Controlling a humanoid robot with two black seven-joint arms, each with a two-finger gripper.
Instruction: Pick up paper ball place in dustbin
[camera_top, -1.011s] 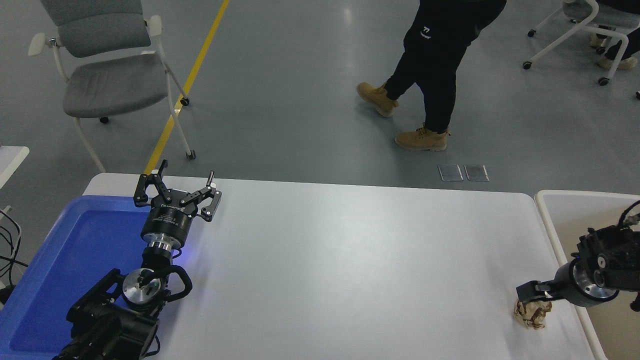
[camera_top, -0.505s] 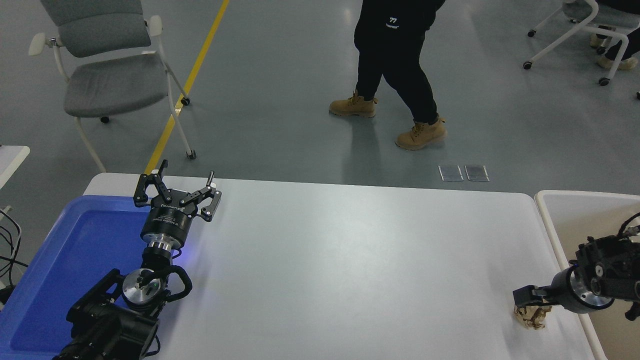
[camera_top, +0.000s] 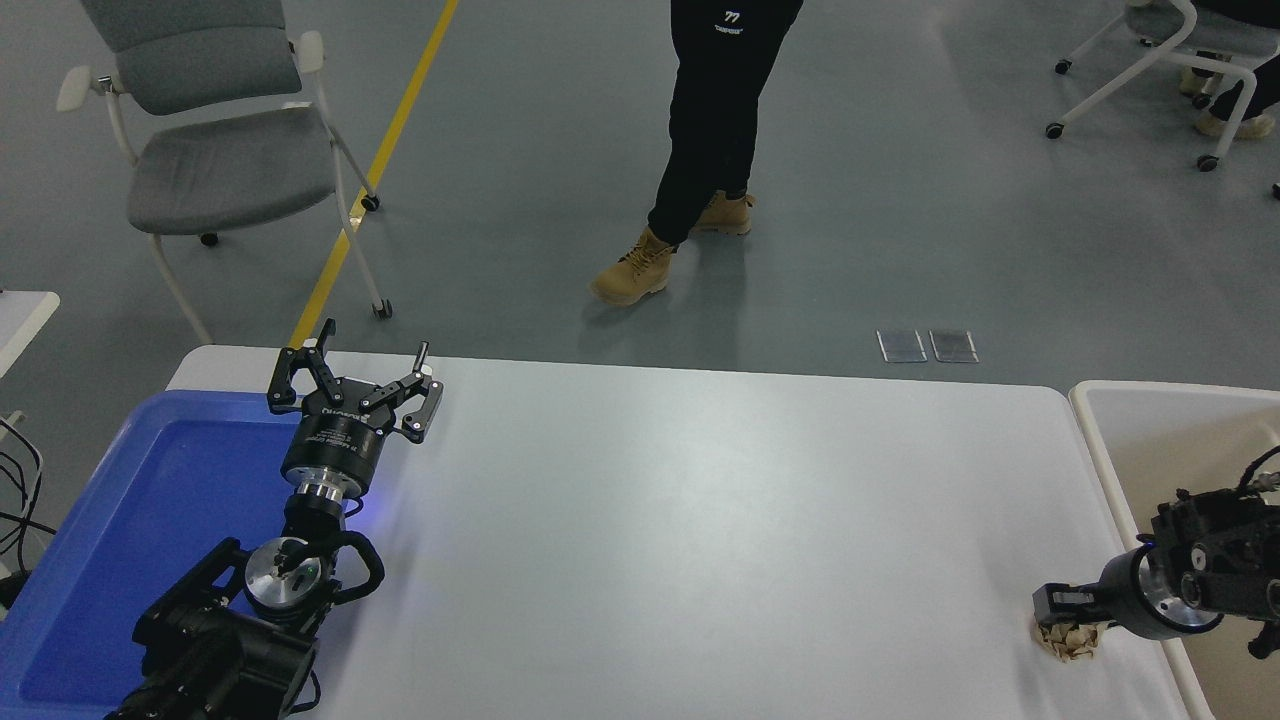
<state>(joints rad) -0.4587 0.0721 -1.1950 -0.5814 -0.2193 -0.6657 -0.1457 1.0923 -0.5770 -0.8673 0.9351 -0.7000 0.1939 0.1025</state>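
The paper ball (camera_top: 1070, 642), a small tan wrinkled wad, lies on the white table (camera_top: 700, 520) near its front right corner. My right gripper (camera_top: 1064, 606) comes in from the right edge and sits low, right on top of the ball, hiding its upper half. I cannot see whether it grips the ball. The dustbin (camera_top: 1092, 440), beige with a thick white rim, stands just right of the table, behind my right arm. My left gripper (camera_top: 358, 368) is open and empty, parked at the lower left over the blue tray's edge.
A shallow blue tray (camera_top: 130, 500) lies on the table's left end. Beyond the table a person (camera_top: 715, 110) in dark trousers and tan boots walks across the floor. A grey chair (camera_top: 215, 150) stands at the far left.
My right gripper has sunk lower and nearer the front edge, onto the paper ball, covering more of it. The person has walked to the left. The left arm has not moved.
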